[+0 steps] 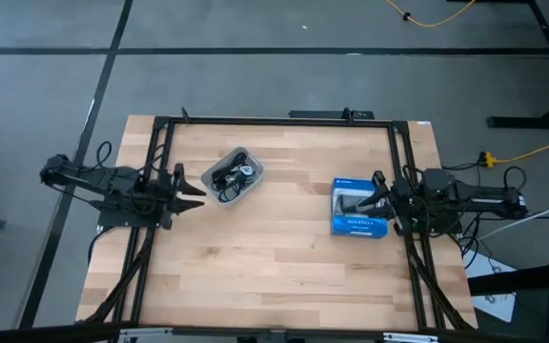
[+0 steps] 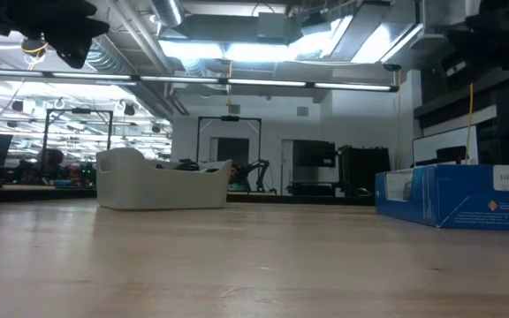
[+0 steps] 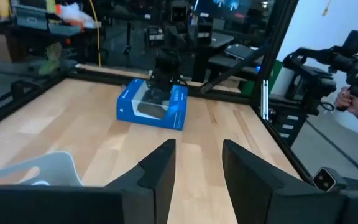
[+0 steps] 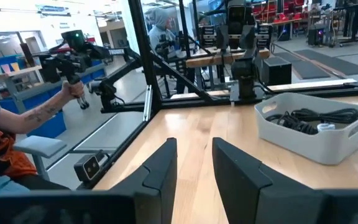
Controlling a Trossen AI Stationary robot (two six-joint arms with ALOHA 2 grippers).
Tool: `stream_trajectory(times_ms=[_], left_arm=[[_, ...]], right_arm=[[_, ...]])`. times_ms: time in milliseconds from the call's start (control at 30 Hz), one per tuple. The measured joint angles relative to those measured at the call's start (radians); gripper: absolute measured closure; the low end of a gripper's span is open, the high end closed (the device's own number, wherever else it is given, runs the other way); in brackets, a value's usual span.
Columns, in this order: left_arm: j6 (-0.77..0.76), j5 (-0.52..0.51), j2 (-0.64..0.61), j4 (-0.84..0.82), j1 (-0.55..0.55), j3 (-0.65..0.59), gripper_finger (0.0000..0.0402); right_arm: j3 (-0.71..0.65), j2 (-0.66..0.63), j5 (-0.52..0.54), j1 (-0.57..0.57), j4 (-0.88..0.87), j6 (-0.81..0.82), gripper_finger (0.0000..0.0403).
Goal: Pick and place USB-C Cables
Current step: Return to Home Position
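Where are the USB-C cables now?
In the high view the USB-C cables lie inside the grey tray on the left half of the table, just ahead of the left gripper; the blue box sits apart by the right gripper.

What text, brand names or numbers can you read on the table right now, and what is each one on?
Blue box, top face: white print, too blurred to read.
Blue box, side face in the low view: pale label strip, too small to read.
Tray and cables: no lettering visible.
Nothing can be quoted.
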Motion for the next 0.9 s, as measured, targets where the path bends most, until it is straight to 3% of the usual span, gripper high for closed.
stream_trajectory(times_ms=[167, 900], left_arm=[[0.008, -0.013, -0.010, 0.044, 0.000, -0.049, 0.0277], [-0.022, -0.066, -0.010, 0.044, 0.000, -0.116, 0.0277]], right_arm=[[-0.023, -0.100, -0.001, 0.000, -0.076, 0.000, 0.0297], [-0.041, -0.097, 0.008, 0.000, -0.144, -0.038, 0.0297]])
